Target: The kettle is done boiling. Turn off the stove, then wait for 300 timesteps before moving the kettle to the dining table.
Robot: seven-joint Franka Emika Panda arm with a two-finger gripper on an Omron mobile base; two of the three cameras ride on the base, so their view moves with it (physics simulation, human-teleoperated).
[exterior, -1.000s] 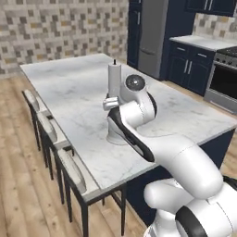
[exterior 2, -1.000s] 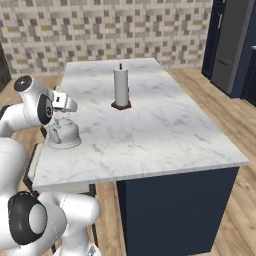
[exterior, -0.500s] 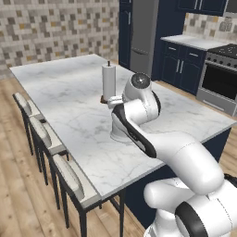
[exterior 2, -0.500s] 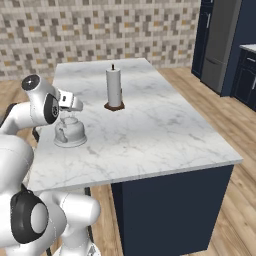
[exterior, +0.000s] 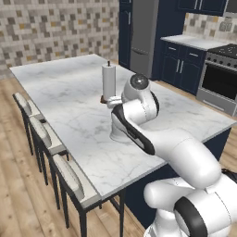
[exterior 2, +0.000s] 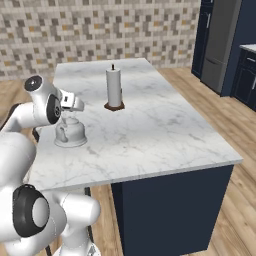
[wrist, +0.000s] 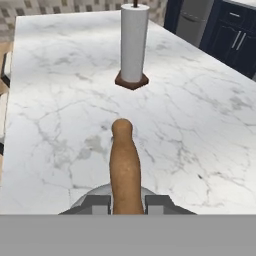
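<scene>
On dining table [exterior 2: 165, 130], squat silver kettle [exterior 2: 70, 133], brown arched handle, hand [wrist: 127, 201] clamped on handle.

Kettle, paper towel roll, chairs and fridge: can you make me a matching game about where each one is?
Things:
1. kettle
2. paper towel roll
3. chairs
4. fridge

Places:
A. tucked along the side of the dining table
B. standing upright on a brown base, mid-table
C. on the marble top, its handle in the shut gripper
D. against the far wall, between dark navy cabinets

Pairs: 1-C, 2-B, 3-A, 4-D
</scene>
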